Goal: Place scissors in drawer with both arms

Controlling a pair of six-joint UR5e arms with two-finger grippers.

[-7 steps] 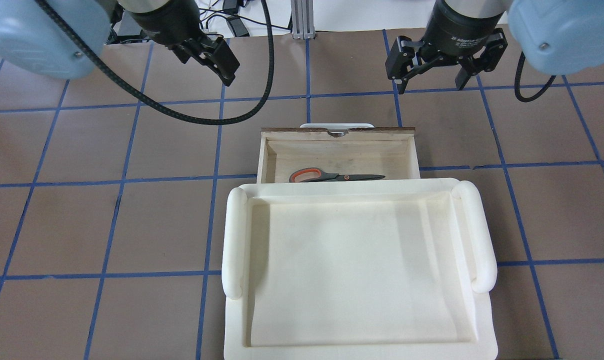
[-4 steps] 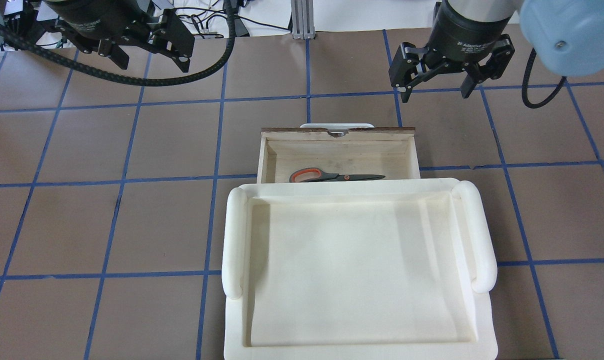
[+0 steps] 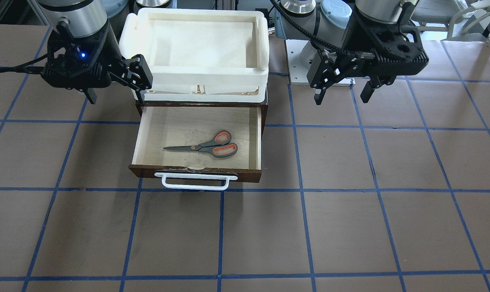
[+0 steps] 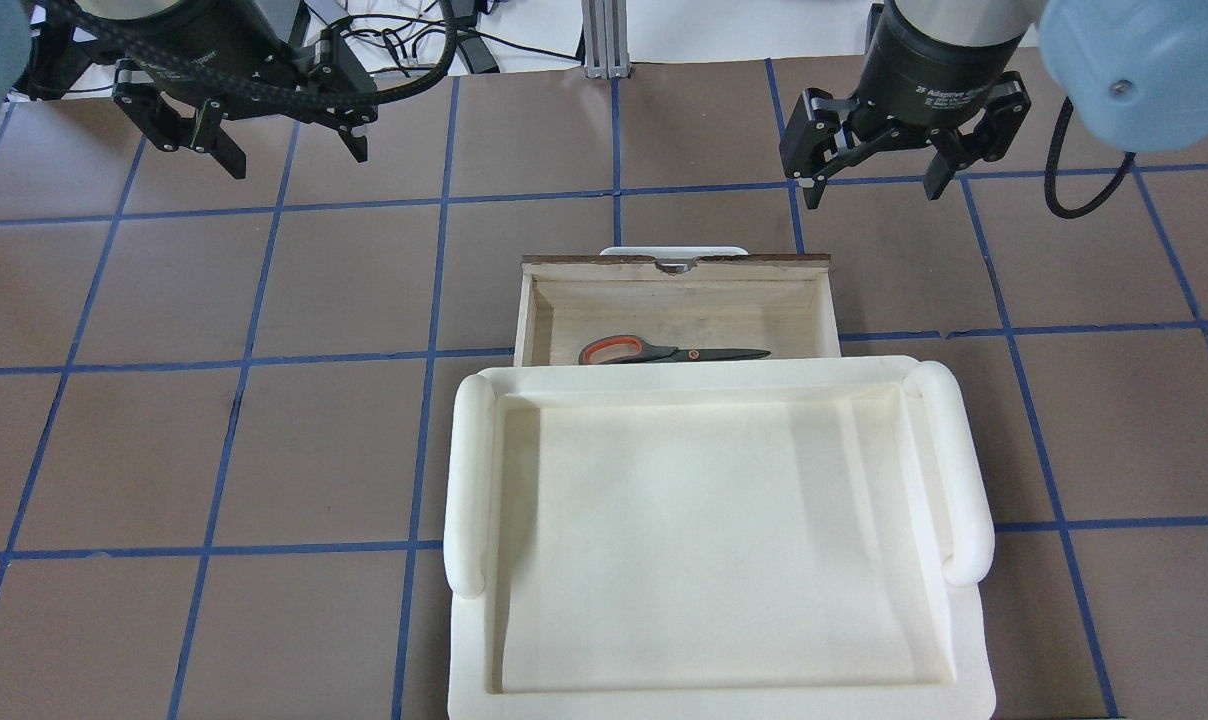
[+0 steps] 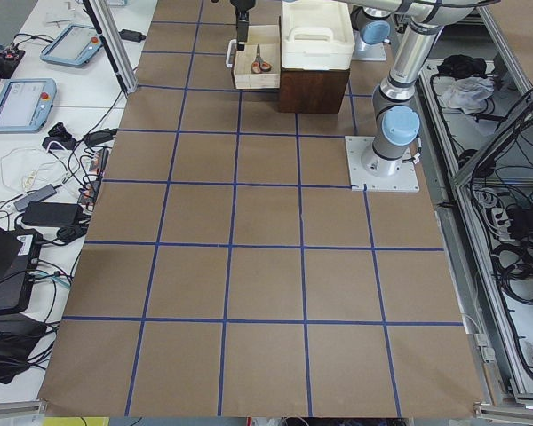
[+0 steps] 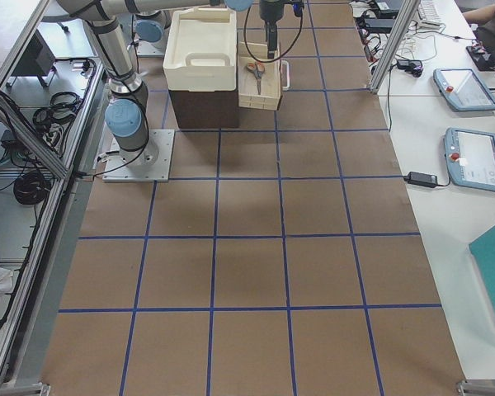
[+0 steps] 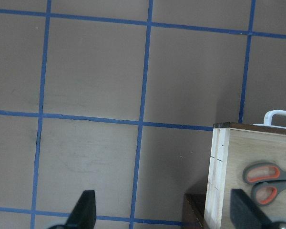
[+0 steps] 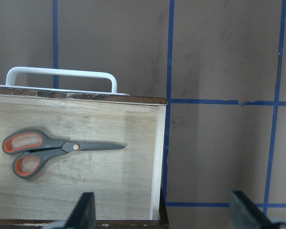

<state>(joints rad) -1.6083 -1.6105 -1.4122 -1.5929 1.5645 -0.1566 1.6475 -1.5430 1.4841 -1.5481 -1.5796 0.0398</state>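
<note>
The scissors [image 3: 206, 148], grey handles lined orange-red, lie flat inside the open drawer [image 3: 196, 173], handles toward my left side. They also show in the overhead view [image 4: 664, 352] and the right wrist view [image 8: 52, 150], and their handles show in the left wrist view [image 7: 264, 179]. The drawer's white bar handle [image 3: 194, 185] faces away from me. My left gripper [image 4: 289, 155] hangs open and empty above the table, left of the drawer. My right gripper [image 4: 869, 195] hangs open and empty above the table, beyond the drawer's right corner.
A cream-white plastic tray [image 4: 469, 480] sits on the dark brown cabinet [image 5: 311, 89] that the drawer slides out of. The table is brown with blue tape lines. Cables and tablets lie past the far table edge [image 5: 35, 98].
My left gripper has swung left, away from the drawer, and turned. My right gripper has shifted only slightly. The scissors and drawer have not moved.
</note>
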